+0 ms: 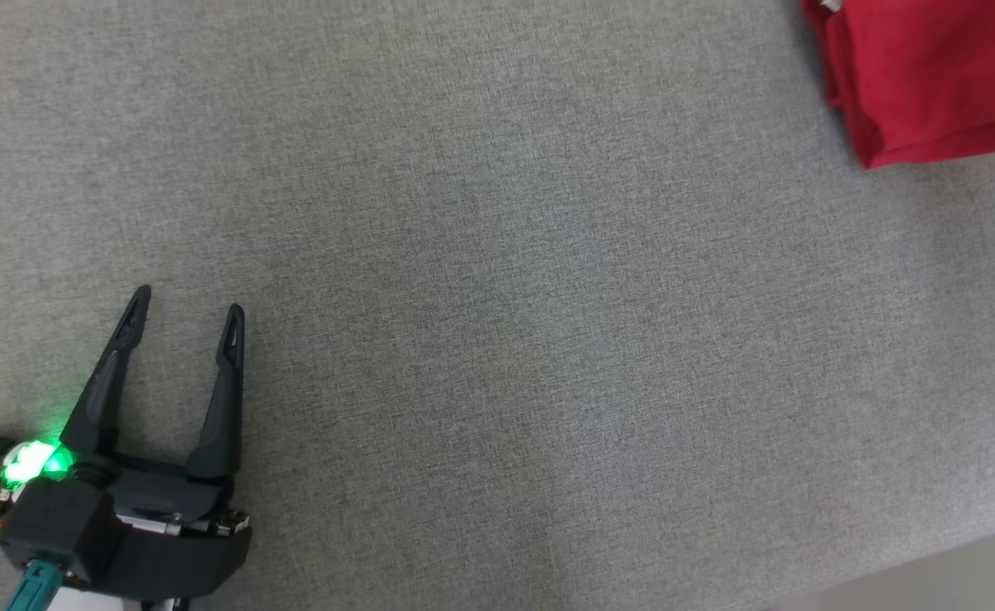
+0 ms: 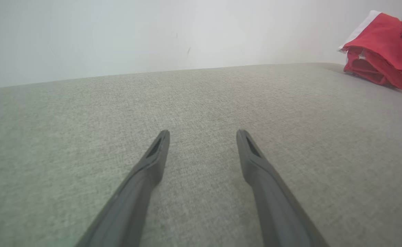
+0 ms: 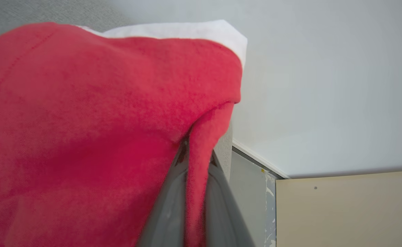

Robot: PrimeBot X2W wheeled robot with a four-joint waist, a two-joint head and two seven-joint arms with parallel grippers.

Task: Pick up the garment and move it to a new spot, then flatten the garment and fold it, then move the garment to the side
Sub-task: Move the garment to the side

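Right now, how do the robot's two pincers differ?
The left tool, two long dark fingers, stands wide open and empty; the right tool is shut on the red fabric garment. The left tool lies over the bare grey woven surface; the right tool is draped in red cloth. Both have slim dark fingers.

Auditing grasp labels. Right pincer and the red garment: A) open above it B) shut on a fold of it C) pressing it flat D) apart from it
B: in the right wrist view the right pincer is shut, with a fold of the red garment pinched between its two fingers.
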